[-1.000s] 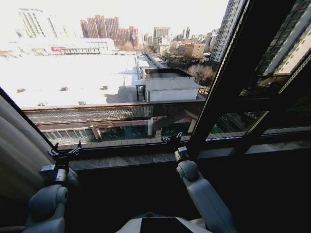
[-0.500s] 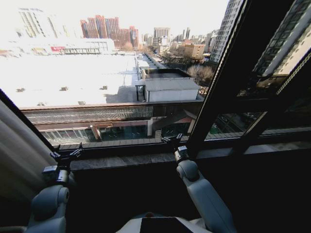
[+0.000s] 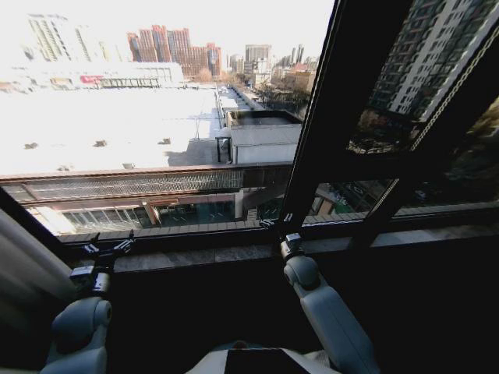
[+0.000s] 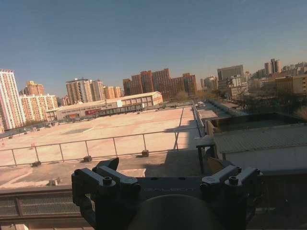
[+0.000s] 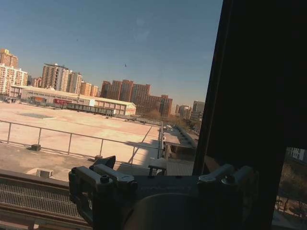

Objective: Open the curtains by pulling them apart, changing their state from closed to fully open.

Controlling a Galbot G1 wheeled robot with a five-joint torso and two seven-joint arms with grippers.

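Note:
One curtain (image 3: 27,269), a cream pleated panel, hangs bunched at the far left edge of the window in the head view. My left gripper (image 3: 107,248) is raised at the window sill just right of that panel, open with nothing between its fingers; its wrist view shows the left gripper (image 4: 163,165) spread against the glass and rooftops. My right gripper (image 3: 273,224) is up at the sill near the dark window post, open and empty, and the right gripper (image 5: 158,163) stands wide in its wrist view. The glass between the arms is uncovered.
A thick dark window post (image 3: 327,117) slants up right of the right arm, with a horizontal frame bar (image 3: 405,167) beyond it. The stone sill (image 3: 203,255) runs across below the glass. Under the sill the wall is dark.
The dark window post and frame have shifted left in the head picture; less of the curtain shows at the left edge. Both arms keep their raised pose with grippers open.

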